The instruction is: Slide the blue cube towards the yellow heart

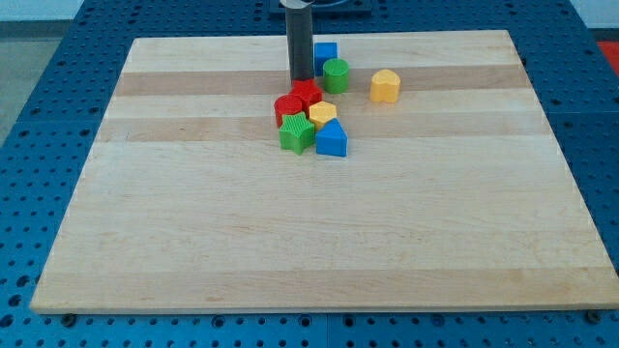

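Observation:
The blue cube (326,55) sits near the top middle of the wooden board (193,213). My tip (301,79) stands just left of it and slightly lower in the view; the rod covers the cube's left edge. The yellow heart (385,86) lies alone to the right of the cube and a little lower. A green cylinder (336,74) sits right below the cube, between it and the heart.
A cluster lies directly under my tip: a red block (308,93), a second red block (286,107), a small yellow block (322,112), a green star (297,133) and a blue block (332,141).

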Robot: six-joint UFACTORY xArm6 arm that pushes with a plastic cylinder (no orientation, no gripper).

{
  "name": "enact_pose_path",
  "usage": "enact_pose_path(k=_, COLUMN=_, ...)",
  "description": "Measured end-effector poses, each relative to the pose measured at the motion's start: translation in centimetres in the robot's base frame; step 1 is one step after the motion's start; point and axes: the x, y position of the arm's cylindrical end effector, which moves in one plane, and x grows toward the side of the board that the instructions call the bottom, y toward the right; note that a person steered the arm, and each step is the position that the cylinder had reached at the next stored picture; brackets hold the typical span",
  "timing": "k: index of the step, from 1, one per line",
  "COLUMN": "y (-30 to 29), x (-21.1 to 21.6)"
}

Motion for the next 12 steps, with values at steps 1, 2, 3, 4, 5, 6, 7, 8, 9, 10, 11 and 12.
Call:
enact_pose_path(k=1, y=0.0, x=0.5)
enact_pose_path(k=2, y=0.1, x=0.5)
enact_pose_path(k=3, y=0.1, x=0.4)
enact_pose_path(k=4, y=0.1, x=-0.6)
enact_pose_path(k=5, y=0.1, x=-1.7)
enact_pose_path(k=6, y=0.0, x=-2.8)
enact_pose_path(k=7, y=0.0, x=-4.4)
enact_pose_path(k=8, y=0.0, x=-5.4)
enact_pose_path(k=9, y=0.1, x=-6.3)
enact_pose_path(k=10, y=0.7, x=-7.6)
enact_pose_path(k=11, y=0.9, x=-8.5)
enact_pose_path(k=12, y=1.8, x=-8.6)
